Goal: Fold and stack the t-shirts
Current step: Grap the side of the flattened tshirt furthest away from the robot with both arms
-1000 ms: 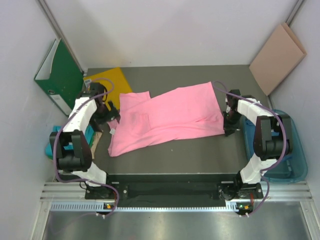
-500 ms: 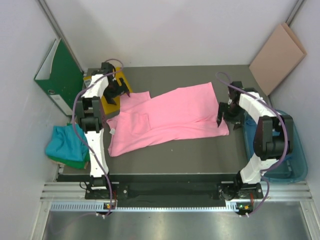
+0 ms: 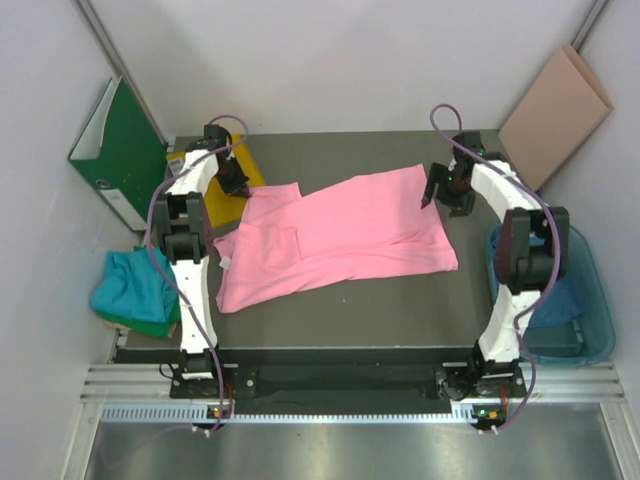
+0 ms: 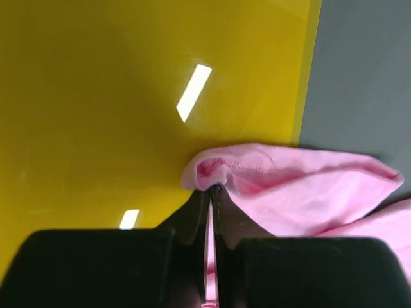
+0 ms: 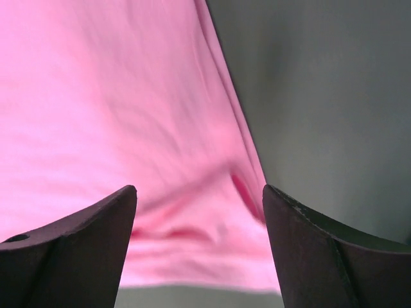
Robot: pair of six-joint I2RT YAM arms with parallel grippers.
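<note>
Two pincers, two different states. My left pincer (image 4: 210, 192) is clenched on a fold of the pink t-shirt (image 4: 302, 186). A hemmed bit of cloth bunches just past the fingertips, over the glossy yellow sheet (image 4: 115, 96). Seen from above, the left pincer (image 3: 240, 188) sits at the shirt's 10 o'clock corner, where the sleeve meets the yellow sheet (image 3: 212, 158).

My right pincer (image 5: 199, 192) is released, its fingers (image 5: 77, 237) spread wide above the shirt's edge. Pink cloth lies toward 9 o'clock and bare grey bench (image 5: 321, 96) toward 3 o'clock. I cannot tell whether the tips touch the cloth. From above, the right pincer (image 3: 432, 194) is at the shirt's 2 o'clock corner.

The pink t-shirt (image 3: 340, 235) lies spread and rumpled across the middle of the bench (image 3: 350, 310), running from 8 o'clock to 2 o'clock. A teal t-shirt (image 3: 125, 285) is bundled at the bench's 9 o'clock edge, near the green binder (image 3: 118, 150). A blue bin (image 3: 603, 330) sits at 4 o'clock beside my right arm.
</note>
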